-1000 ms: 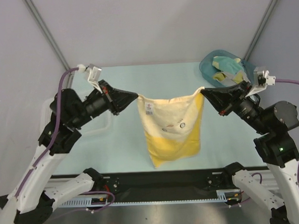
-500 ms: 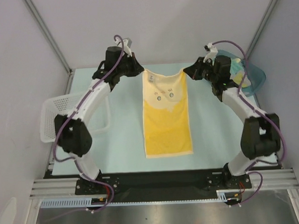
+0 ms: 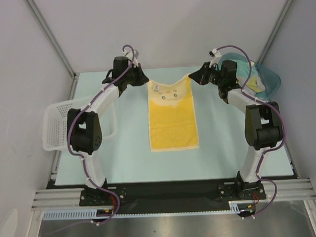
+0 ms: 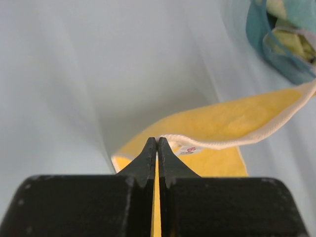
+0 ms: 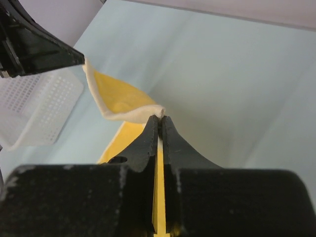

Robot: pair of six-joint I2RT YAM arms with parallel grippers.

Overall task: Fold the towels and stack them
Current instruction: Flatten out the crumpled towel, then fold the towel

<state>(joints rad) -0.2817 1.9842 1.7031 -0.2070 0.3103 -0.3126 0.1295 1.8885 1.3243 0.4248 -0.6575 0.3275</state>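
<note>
A yellow towel (image 3: 172, 118) with a chick face lies stretched lengthways down the middle of the table, its far edge lifted. My left gripper (image 3: 145, 80) is shut on the towel's far left corner (image 4: 165, 139), and my right gripper (image 3: 191, 76) is shut on its far right corner (image 5: 157, 111). The white hem (image 4: 247, 139) sags between the two grippers. More towels (image 3: 253, 82), pale yellow and teal, sit bunched in the teal tub (image 3: 271, 82) at the far right; they also show in the left wrist view as bunched cloth (image 4: 291, 29).
A white mesh basket (image 3: 58, 125) stands at the table's left edge, also seen as a white basket (image 5: 34, 108) in the right wrist view. Both arms reach far across the pale table (image 3: 128, 151) toward the back wall.
Both arms have swung from near the front to the far end of the table, carrying the yellow towel from hanging in the air to lying stretched on the table.
</note>
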